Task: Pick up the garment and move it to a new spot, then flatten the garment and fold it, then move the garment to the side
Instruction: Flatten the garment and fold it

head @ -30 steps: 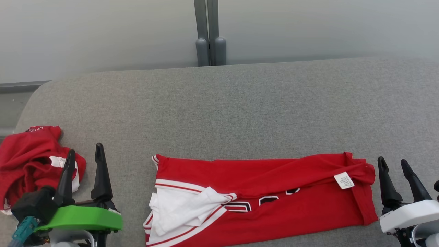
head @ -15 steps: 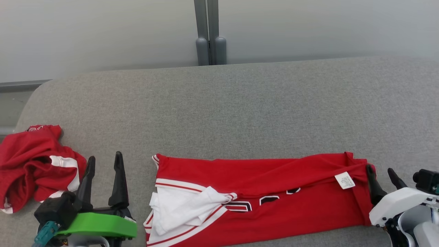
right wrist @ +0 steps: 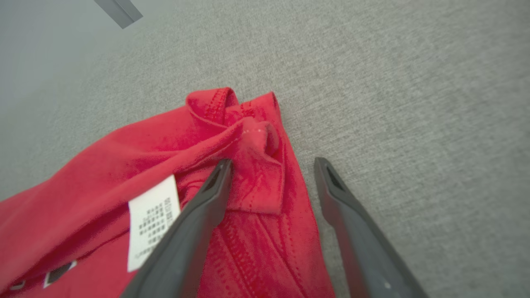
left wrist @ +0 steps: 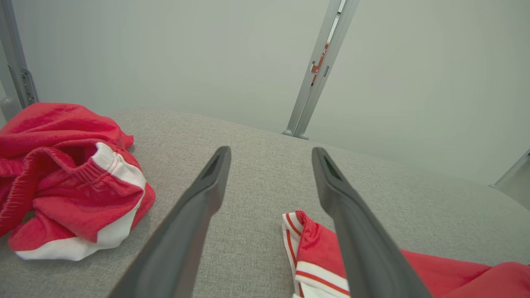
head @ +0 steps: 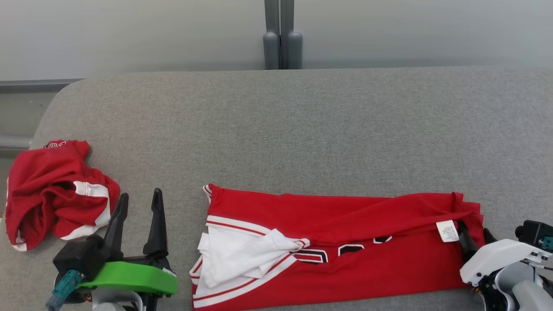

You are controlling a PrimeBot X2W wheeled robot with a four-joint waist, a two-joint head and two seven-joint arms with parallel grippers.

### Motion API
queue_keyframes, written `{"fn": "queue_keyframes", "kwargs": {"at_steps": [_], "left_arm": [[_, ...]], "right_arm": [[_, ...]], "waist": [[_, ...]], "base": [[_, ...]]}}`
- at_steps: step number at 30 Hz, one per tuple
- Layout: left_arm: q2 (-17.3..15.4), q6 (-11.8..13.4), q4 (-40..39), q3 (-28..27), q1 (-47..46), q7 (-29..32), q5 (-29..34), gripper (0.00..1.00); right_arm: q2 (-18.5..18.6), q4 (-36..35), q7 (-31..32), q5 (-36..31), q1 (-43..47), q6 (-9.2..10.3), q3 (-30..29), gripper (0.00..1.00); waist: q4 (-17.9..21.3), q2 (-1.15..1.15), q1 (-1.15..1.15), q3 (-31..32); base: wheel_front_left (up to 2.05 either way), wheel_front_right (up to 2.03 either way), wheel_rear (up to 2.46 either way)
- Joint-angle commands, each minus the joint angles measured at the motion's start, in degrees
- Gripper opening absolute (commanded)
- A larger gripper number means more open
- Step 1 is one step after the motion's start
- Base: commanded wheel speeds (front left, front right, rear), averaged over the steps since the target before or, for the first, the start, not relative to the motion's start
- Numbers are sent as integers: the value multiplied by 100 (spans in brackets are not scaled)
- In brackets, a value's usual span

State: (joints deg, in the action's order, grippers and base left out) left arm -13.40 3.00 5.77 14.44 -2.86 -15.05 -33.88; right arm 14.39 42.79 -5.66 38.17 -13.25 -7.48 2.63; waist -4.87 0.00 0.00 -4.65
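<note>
Currently straddling a corner of the red garment (head: 345,216) with the released right end effector (right wrist: 273,161); hovering released and empty at the left end effector (head: 141,194), with the garment's striped end just right of it.

Grey woven-fabric counter (head: 302,129) with a rounded far-left corner is seen across the head view. Crumpled red cloth bundle (head: 56,190) with white stripes is bunched at the counter's left end, near that corner. An elastic waistband is made out on the cloth bundle (left wrist: 70,178) in the left wrist view. Pale grey matte wall (head: 129,34) is set behind the counter. Slim grey metal post (head: 286,30) with two rounded feet is stood against the wall at the counter's far edge. Small orange-red tag (left wrist: 319,66) is fixed partway up the post (left wrist: 308,103).
</note>
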Motion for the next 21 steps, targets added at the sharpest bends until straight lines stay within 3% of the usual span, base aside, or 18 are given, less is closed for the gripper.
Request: {"fn": "queue_keyframes", "kwargs": {"at_steps": [1, 10, 12, 13, 21], "left_arm": [[17, -34, 30, -3, -107, -16, 83, 100], [68, -51, 146, 34, -104, -16, 62, 100], [76, -53, 155, 31, -119, -16, 61, 100], [79, -54, 162, 29, -128, -16, 61, 100], [91, -50, 169, 12, -137, -16, 65, 100]], "right_arm": [[-64, 65, 111, 198, -28, -3, 167, 100], [39, -202, 153, 1106, 226, -4, 1063, 97], [78, -208, 76, 1222, 189, -4, 1212, 19], [106, -200, 35, 1272, 154, -4, 1281, 0], [545, -102, -500, 1525, -247, 3, 1418, 0]], "waist": [[-45, 0, 0, -27], [-145, 0, 0, -36], [-147, 0, 0, -42], [-146, 0, 0, -40], [-82, 0, 0, -17]], "base": [[0, 0, 0], [0, 0, 0], [0, 0, 0], [0, 0, 0], [0, 0, 0]]}}
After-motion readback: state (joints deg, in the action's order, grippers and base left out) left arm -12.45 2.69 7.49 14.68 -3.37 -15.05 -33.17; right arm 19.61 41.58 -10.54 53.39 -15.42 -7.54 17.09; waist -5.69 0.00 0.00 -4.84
